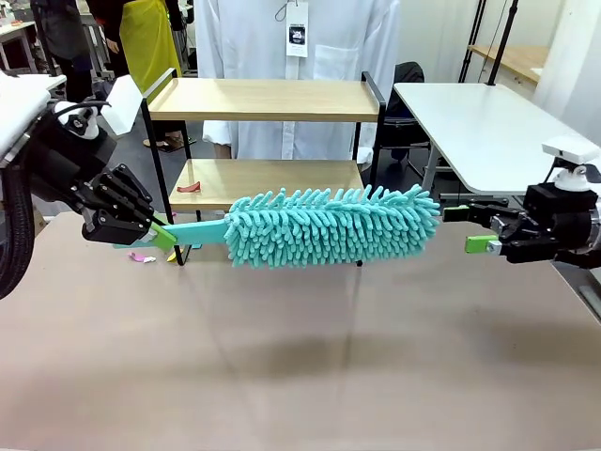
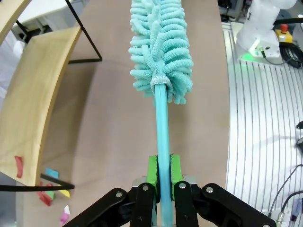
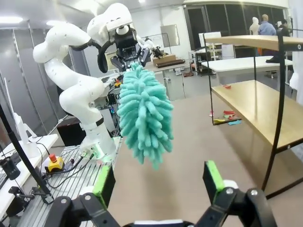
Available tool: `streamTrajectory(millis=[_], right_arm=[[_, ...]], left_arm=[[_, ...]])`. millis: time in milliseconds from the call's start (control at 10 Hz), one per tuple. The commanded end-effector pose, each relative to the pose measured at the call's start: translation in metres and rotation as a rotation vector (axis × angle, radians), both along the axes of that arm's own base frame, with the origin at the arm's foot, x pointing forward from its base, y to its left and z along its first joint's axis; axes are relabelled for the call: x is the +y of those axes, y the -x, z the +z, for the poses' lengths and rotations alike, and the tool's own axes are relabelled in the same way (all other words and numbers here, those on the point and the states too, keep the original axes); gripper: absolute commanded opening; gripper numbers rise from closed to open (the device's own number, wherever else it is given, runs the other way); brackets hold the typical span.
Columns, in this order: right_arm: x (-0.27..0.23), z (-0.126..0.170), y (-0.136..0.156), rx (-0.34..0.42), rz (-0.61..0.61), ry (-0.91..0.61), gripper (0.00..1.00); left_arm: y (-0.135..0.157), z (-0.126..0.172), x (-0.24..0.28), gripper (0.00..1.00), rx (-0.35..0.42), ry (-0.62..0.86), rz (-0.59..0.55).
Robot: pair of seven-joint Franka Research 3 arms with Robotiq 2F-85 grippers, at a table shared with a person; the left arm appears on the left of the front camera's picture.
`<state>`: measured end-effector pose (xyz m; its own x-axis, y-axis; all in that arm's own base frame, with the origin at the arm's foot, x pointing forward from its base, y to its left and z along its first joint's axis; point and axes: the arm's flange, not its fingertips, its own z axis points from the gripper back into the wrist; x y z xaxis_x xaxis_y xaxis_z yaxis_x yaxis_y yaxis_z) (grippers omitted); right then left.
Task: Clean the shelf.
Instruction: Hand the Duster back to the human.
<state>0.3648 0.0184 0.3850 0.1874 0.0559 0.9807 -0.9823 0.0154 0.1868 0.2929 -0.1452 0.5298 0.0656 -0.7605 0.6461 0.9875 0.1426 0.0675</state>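
The shelf [image 1: 272, 99] stands at the table's far side, two light wooden boards in a black frame; its lower board [image 2: 33, 99] and both boards [image 3: 255, 101] show in the wrist views. A small red scrap [image 1: 189, 187] lies on the lower board. My left gripper [image 1: 161, 235] is shut on the turquoise handle [image 2: 162, 137] of a fluffy turquoise duster [image 1: 333, 225], held level above the table in front of the shelf. My right gripper [image 1: 477, 228] stands open just off the duster's tip [image 3: 144, 118], nothing between its green pads [image 3: 213, 175].
Coloured paper scraps [image 1: 143, 256] lie on the brown table by the shelf's left leg, also seen as scraps [image 2: 49, 189]. A white table [image 1: 488, 127] stands at the back right. The near table surface [image 1: 300, 376] is bare.
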Motion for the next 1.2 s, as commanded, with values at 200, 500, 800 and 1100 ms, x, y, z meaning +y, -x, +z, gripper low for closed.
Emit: streamTrajectory(millis=[200,500,800,1100], right_arm=[[0.033,0.003,0.012,-0.039,-0.087,-0.056,1.0],[0.068,0.0,0.011,-0.019,-0.004,-0.071,1.0],[0.1,-0.008,0.014,-0.018,0.064,-0.088,1.0],[0.117,-0.012,0.017,-0.039,0.103,-0.125,1.0]], left_arm=[[0.001,0.003,0.0,0.13,0.004,0.015,0.003],[0.001,0.003,0.0,0.13,0.004,0.015,0.003],[0.001,0.003,0.0,0.13,0.004,0.015,0.003],[0.001,0.003,0.0,0.13,0.004,0.015,0.003]])
